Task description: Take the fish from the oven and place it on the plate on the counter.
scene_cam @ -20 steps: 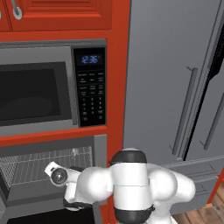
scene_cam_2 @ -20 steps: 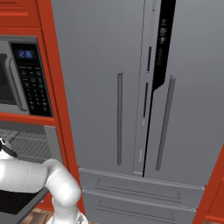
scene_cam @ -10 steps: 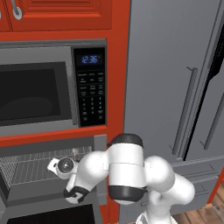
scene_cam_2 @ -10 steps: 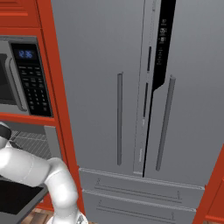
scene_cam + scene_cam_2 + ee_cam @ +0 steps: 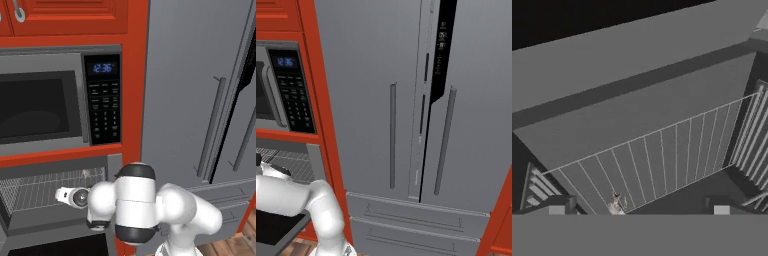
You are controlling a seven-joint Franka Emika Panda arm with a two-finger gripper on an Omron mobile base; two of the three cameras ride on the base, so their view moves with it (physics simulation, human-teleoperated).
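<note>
The white arm reaches from the base into the open oven (image 5: 55, 200), whose grey cavity and wire rack (image 5: 662, 160) sit just below the microwave (image 5: 55, 100) with its black keypad and blue clock. To the right stands a tall grey refrigerator (image 5: 406, 100) with long bar handles, framed by red cabinet panels (image 5: 132, 75). In the hand view, the tool (image 5: 637, 209) looks down into the oven with its jaws spread wide, one dark fingertip (image 5: 559, 206) at lower left and the other at lower right, with nothing between them. The fish (image 5: 617, 202) appears as a small mottled shape lying on the rack toward the back, low in that view and closer to the left fingertip; it is tiny and blurred, so its exact lie is hard to tell. It seems apart from both fingertips.
</note>
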